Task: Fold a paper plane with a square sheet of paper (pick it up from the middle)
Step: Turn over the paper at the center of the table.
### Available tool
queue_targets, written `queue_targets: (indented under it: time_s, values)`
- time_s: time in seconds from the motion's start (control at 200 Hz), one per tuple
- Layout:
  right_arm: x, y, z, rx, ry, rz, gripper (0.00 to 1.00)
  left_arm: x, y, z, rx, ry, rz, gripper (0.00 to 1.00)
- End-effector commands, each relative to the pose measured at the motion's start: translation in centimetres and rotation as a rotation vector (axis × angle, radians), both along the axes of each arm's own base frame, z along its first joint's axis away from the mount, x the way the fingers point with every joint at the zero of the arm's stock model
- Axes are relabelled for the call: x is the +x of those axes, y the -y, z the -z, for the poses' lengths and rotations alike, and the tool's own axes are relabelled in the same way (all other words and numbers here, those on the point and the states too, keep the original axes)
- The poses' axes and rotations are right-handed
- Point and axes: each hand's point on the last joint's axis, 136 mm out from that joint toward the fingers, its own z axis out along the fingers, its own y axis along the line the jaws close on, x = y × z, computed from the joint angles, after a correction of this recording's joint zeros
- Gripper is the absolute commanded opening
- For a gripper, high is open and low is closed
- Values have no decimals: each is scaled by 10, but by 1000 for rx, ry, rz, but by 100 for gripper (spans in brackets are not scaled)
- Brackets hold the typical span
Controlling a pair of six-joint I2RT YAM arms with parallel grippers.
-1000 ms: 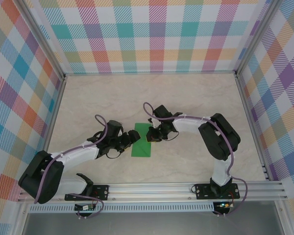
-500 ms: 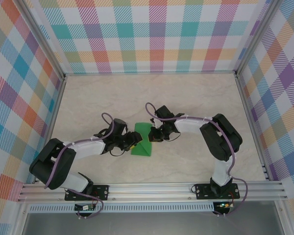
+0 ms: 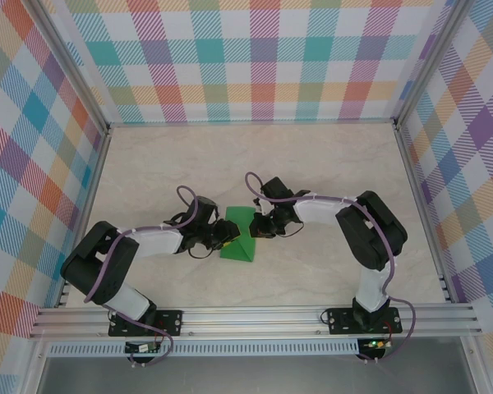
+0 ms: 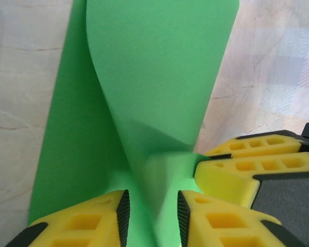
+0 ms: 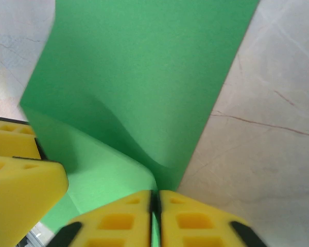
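Observation:
The green sheet of paper (image 3: 237, 244) lies folded in a long strip at the table's middle, with one layer lifted and curling. My right gripper (image 3: 257, 229) is shut on the paper's right edge, and its pads meet on the thin edge (image 5: 155, 198). My left gripper (image 3: 227, 233) comes in from the left and stands open. Its fingers straddle a raised ridge of the paper (image 4: 153, 206) without pinching it. The right gripper's yellow fingers (image 4: 247, 167) sit close beside the left ones, at the paper's edge. The curled upper layer (image 4: 159, 77) rises from the flat strip (image 4: 67, 128).
The beige marbled tabletop (image 3: 329, 172) surrounds the paper on all sides. Checkered walls (image 3: 255, 57) and an aluminium frame enclose the workspace. The rail with both arm bases (image 3: 255, 316) runs along the near edge.
The left arm has stretched right and its gripper has slid onto the paper's left side. The right gripper has barely shifted. The paper's top layer has lifted into a slanted curl.

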Motion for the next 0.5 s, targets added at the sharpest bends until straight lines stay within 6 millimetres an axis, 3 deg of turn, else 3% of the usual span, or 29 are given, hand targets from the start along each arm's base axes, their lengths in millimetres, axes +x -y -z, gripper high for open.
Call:
queue_targets:
  time_s: [0.0, 0.16, 0.355, 0.495]
  values:
    - [6, 8, -20, 13, 51, 33, 24, 8, 14, -11, -37, 56, 56, 29]
    - [18, 34, -53, -32, 172, 134, 57, 9, 16, -4, -20, 73, 91, 22]
    - [21, 71, -83, -113, 273, 244, 75, 9, 14, -2, 14, 107, 133, 12]
    - [19, 96, -97, -170, 298, 331, 80, 9, 6, -12, 81, 139, 151, 8]
